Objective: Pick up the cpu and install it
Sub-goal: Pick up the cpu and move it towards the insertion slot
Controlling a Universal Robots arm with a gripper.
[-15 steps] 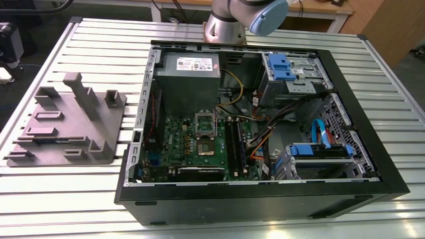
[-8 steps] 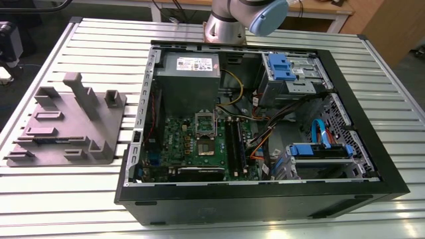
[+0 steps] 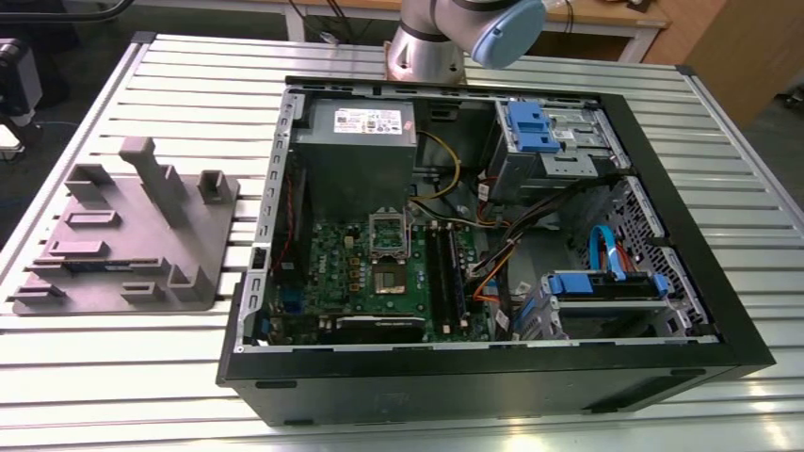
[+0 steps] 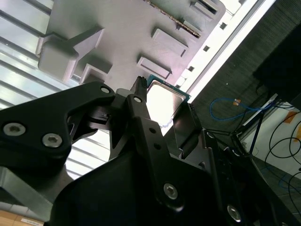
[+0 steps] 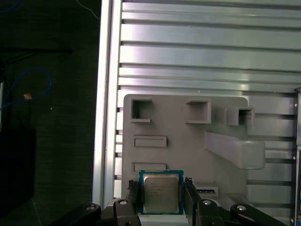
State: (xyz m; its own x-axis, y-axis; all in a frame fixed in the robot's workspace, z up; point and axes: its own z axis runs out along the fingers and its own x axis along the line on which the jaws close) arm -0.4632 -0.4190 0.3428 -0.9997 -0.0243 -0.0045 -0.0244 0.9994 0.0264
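The cpu (image 5: 161,192) is a small square chip with a silvery metal top and a green rim. It sits between the two black fingers (image 5: 133,195) of my gripper (image 5: 161,189), which is shut on its opposite edges. In the second wrist view the cpu (image 4: 164,100) hangs above the grey fixture plate (image 4: 122,37), with the gripper (image 4: 164,96) clamped on it. The fixture plate (image 5: 188,150) lies well below the chip. In the exterior view the motherboard's open socket (image 3: 386,237) lies inside the computer case (image 3: 490,377).
The grey fixture plate (image 3: 126,245) with upright blocks lies on the slatted metal table (image 3: 151,377), at the exterior view's left of the case. The arm's base (image 3: 425,52) stands behind the case. Cables, drive bays and memory sticks (image 3: 442,264) crowd the case's inside.
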